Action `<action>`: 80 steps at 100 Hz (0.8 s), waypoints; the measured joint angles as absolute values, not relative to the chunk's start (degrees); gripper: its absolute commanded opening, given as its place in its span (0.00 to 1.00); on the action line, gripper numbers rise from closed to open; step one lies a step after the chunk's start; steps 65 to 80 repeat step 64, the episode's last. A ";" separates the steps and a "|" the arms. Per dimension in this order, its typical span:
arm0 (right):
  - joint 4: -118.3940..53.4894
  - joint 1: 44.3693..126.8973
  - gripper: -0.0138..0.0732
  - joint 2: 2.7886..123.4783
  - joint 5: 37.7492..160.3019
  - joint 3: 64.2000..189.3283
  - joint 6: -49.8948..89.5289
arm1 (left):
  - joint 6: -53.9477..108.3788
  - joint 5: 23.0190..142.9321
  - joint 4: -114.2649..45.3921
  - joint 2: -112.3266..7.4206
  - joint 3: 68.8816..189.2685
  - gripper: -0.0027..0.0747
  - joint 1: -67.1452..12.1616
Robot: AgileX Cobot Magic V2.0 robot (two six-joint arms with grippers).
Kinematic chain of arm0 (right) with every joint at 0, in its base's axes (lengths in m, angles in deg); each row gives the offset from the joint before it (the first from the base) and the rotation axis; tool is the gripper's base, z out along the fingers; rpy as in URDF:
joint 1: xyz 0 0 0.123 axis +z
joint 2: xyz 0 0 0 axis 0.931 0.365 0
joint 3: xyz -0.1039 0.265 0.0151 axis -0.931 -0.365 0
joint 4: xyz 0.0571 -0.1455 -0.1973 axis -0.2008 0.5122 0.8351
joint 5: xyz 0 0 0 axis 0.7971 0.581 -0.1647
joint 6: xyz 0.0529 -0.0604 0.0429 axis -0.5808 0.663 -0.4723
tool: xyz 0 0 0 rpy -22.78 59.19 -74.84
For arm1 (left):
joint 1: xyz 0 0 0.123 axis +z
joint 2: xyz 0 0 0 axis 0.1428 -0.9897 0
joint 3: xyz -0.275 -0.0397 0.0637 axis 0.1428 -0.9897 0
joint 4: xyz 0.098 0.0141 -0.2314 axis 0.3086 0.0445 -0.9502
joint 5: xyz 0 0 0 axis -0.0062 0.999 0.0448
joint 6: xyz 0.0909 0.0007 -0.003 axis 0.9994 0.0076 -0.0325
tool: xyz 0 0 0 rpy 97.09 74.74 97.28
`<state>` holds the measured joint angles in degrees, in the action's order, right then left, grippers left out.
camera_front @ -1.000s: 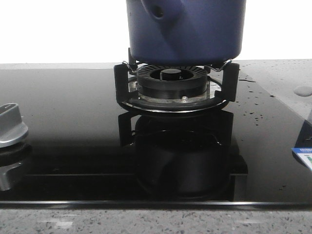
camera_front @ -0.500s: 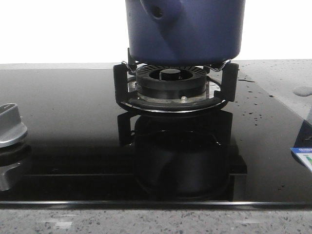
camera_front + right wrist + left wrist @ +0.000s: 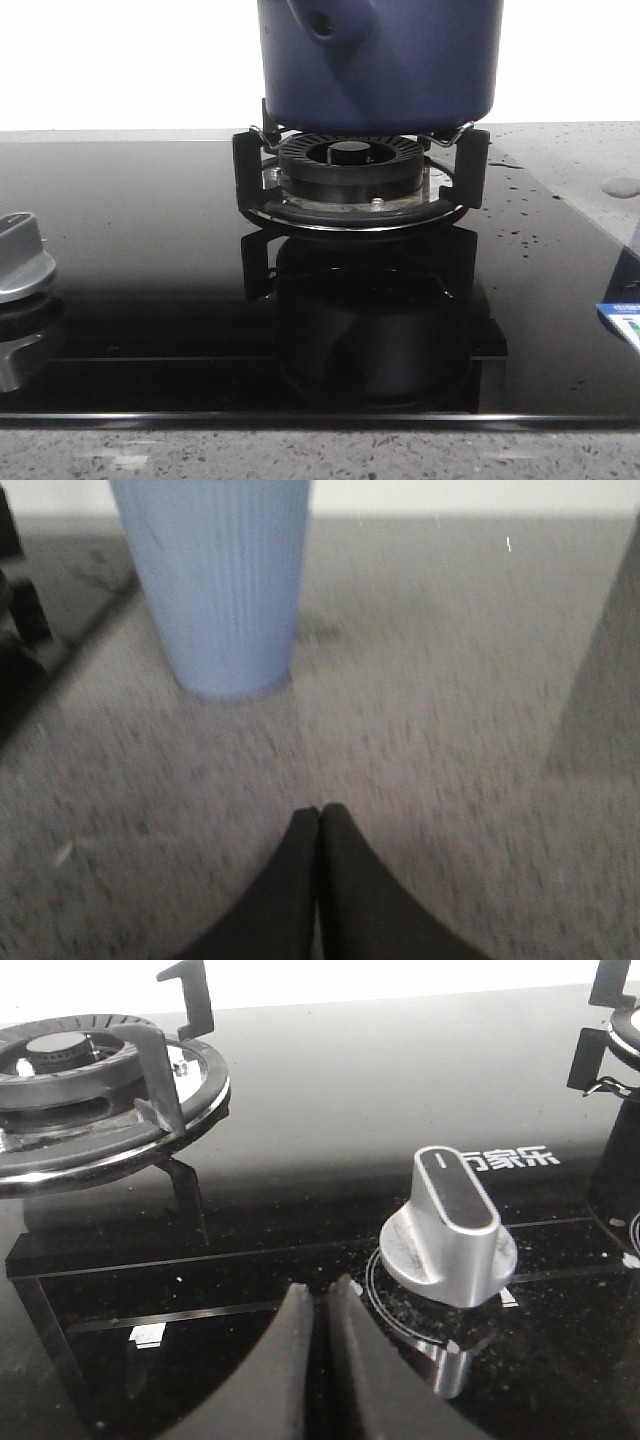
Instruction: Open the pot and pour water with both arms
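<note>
speckled grey counter (image 3: pixel 320 455), black glass hob (image 3: pixel 140 260) | pot (image 3: pixel 380 60) upright on burner (image 3: pixel 350 175), handle mount front-left | left claw (image 3: pixel 320 1305) closed, empty | right claw (image 3: pixel 319 825) closed, empty

Front camera sits low and close, looking forward across the black glass hob (image 3: pixel 140 260), level with the burner (image 3: pixel 352 170). Left wrist camera looks down at a slant, close over the silver knob (image 3: pixel 450 1230) (that same knob (image 3: pixel 20 258) edges into the front view). Right wrist camera, blurred, looks low across the speckled counter (image 3: pixel 440 710) toward a pale blue container (image 3: pixel 212 580).
</note>
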<state>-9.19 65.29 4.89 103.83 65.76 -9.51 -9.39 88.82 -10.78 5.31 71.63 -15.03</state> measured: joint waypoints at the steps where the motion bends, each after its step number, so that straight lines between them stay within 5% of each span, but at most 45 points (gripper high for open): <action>1: -9.31 65.19 0.08 4.78 104.49 65.76 -9.41 | -9.39 88.82 -10.78 5.31 71.63 0.01 -15.03; 80: -9.67 64.84 0.08 4.19 105.29 65.76 -9.36 | -9.39 88.92 -10.90 5.31 71.63 0.01 -15.03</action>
